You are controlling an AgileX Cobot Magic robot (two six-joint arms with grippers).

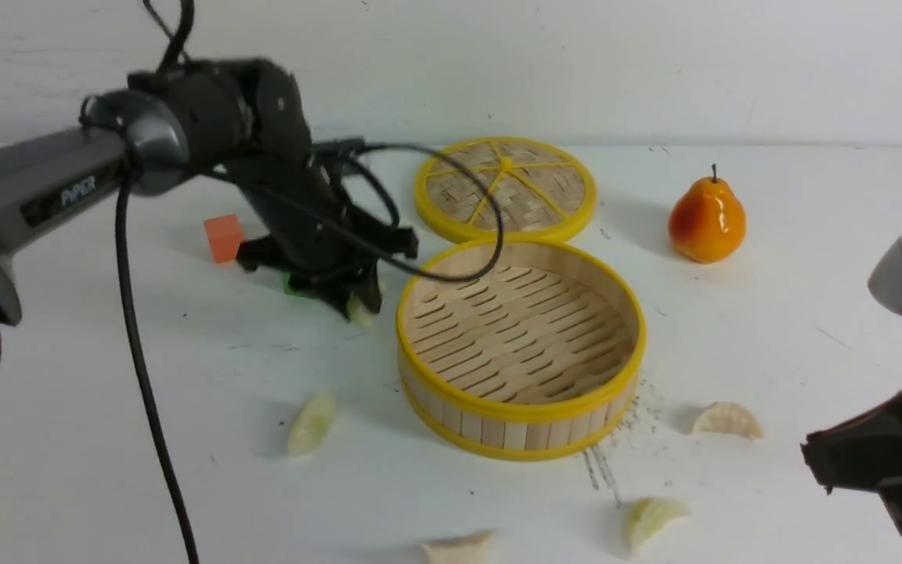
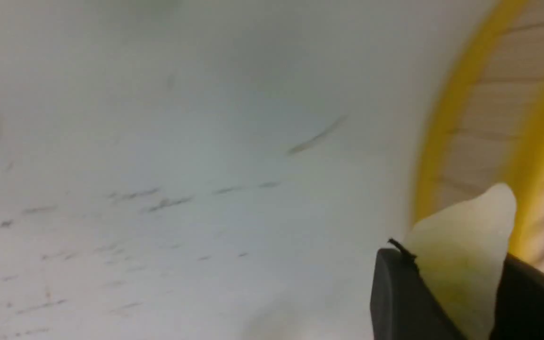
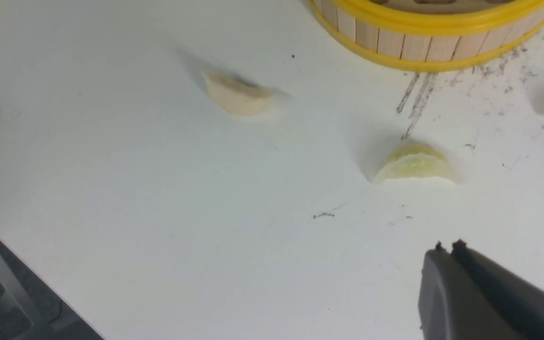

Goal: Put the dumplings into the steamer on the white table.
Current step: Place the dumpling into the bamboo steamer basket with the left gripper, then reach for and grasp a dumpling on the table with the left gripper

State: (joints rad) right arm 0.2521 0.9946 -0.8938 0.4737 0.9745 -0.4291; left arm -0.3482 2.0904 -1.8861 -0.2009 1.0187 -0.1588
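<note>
- I am pinching one dumpling [image 2: 465,245] in the left gripper [image 1: 358,301]. The left wrist view is showing its pale body wedged between both black fingers, with the pointed tip poking past them.
- That dumpling is sitting low, just outside the left wall of the steamer [image 1: 521,411]. It is clear of the white table [image 1: 185,376].
- I am judging the hold as a bite on one end only, so I am planning to confirm the squeeze is firm before lifting higher.
- I am planning to raise it straight up until it tops the yellow rim, then carry it over the slatted floor. I am aiming to let go low so it does not bounce out.
- I am watching the black cable [image 1: 451,270] draping across the steamer's far-left rim. It could drag on the basket as the arm swings.
- I am keeping away from the green cube [image 1: 290,286] tucked just behind the fingers.
- The right gripper [image 3: 447,246] is hanging over the near right of the table, jaws pressed together and empty.
- The steamer is holding nothing, and four other dumplings [image 1: 312,423] are lying on the table around its front.
</note>
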